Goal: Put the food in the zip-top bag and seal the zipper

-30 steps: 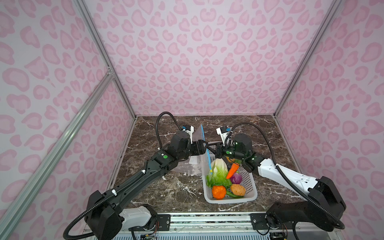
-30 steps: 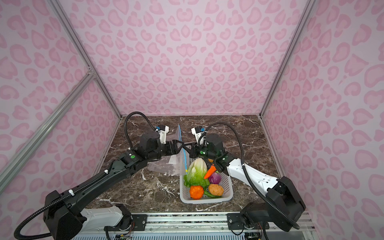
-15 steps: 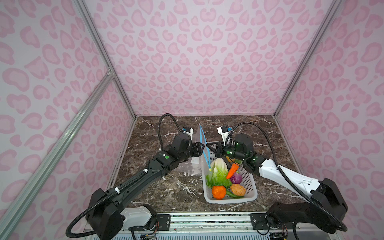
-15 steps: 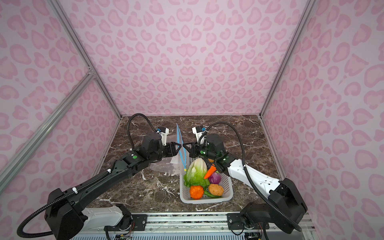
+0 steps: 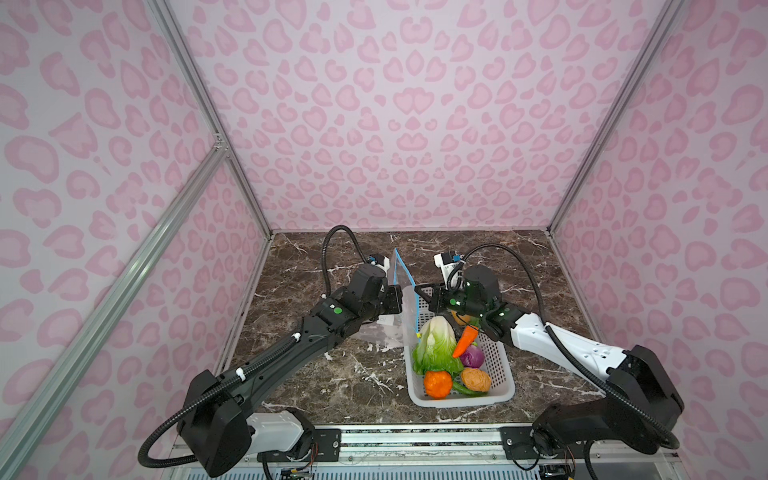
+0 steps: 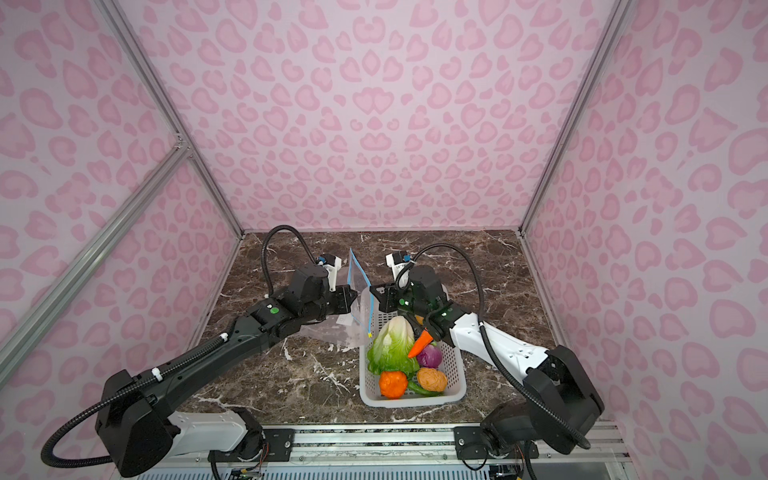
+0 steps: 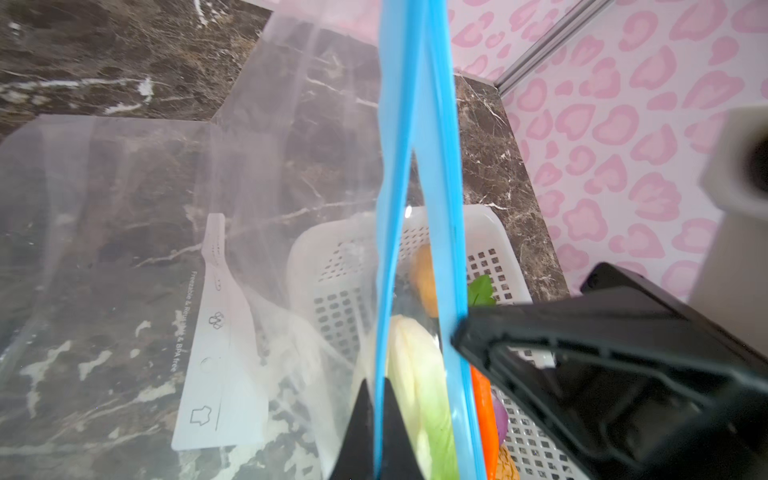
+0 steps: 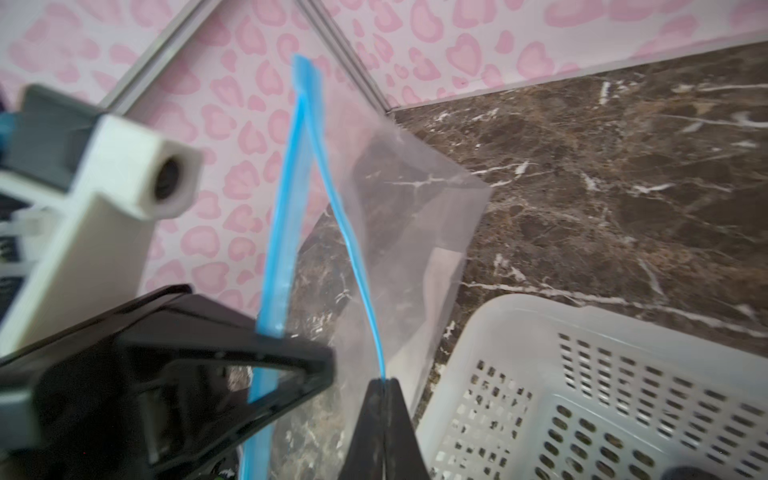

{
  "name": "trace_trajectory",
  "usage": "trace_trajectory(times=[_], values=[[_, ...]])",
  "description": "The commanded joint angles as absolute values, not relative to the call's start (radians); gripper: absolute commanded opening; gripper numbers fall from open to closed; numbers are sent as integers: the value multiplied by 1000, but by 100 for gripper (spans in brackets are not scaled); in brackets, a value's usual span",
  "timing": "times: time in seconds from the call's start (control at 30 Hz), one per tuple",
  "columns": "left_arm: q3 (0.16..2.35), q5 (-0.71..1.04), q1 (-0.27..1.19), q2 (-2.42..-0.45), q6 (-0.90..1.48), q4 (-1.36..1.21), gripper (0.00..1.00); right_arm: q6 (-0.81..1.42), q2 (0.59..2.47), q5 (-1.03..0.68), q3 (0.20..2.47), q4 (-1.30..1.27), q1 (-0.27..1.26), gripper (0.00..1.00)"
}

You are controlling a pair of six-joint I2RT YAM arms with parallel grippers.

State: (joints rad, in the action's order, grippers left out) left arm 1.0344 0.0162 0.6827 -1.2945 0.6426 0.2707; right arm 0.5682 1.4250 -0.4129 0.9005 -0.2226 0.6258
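The clear zip-top bag (image 5: 382,330) (image 6: 338,328) is held on edge just left of the basket, its blue zipper (image 5: 405,286) (image 6: 360,283) uppermost and its two lips slightly parted. My left gripper (image 5: 400,300) (image 7: 378,399) is shut on one zipper lip (image 7: 390,208). My right gripper (image 5: 419,291) (image 8: 384,386) is shut on the other lip (image 8: 353,249). The food lies in the white basket (image 5: 457,402) (image 6: 411,402): a cabbage (image 5: 436,345), a carrot (image 5: 465,340), a purple onion (image 5: 472,357), an orange fruit (image 5: 437,383) and a potato (image 5: 476,379). No food shows inside the bag.
The basket stands right of centre on the marble table, its far rim (image 8: 540,328) right under both grippers. Pink patterned walls with metal posts (image 5: 249,199) close in the back and sides. The bag's white label (image 7: 220,353) faces the left wrist camera.
My left gripper has shut on the near zipper lip; a second ago it stood open beside the bag. The right gripper has kept its hold, and the bag's top has sunk slightly.
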Motion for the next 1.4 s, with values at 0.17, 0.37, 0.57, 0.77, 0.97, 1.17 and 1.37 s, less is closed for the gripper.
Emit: trace_trajectory(times=[0.17, 0.37, 0.57, 0.77, 0.97, 1.17, 1.37], values=[[1082, -88, 684, -1302, 633, 376, 2, 526, 1446, -417, 1028, -116, 626, 20], [1093, -38, 684, -1336, 626, 349, 2, 520, 1376, -432, 1094, -49, 651, 28], [1085, -26, 684, -1317, 606, 327, 2, 571, 1433, -468, 1135, -91, 709, 13], [1066, -6, 684, -1293, 605, 310, 2, 625, 1522, -480, 1149, -137, 721, 6], [1057, -6, 684, -1263, 608, 322, 2, 604, 1576, -327, 1186, -15, 720, 4], [1097, -41, 684, -1235, 613, 391, 2, 630, 1670, -344, 1242, 30, 722, 11], [1146, -47, 687, -1262, 626, 467, 2, 662, 1725, -409, 1253, -32, 724, 34]])
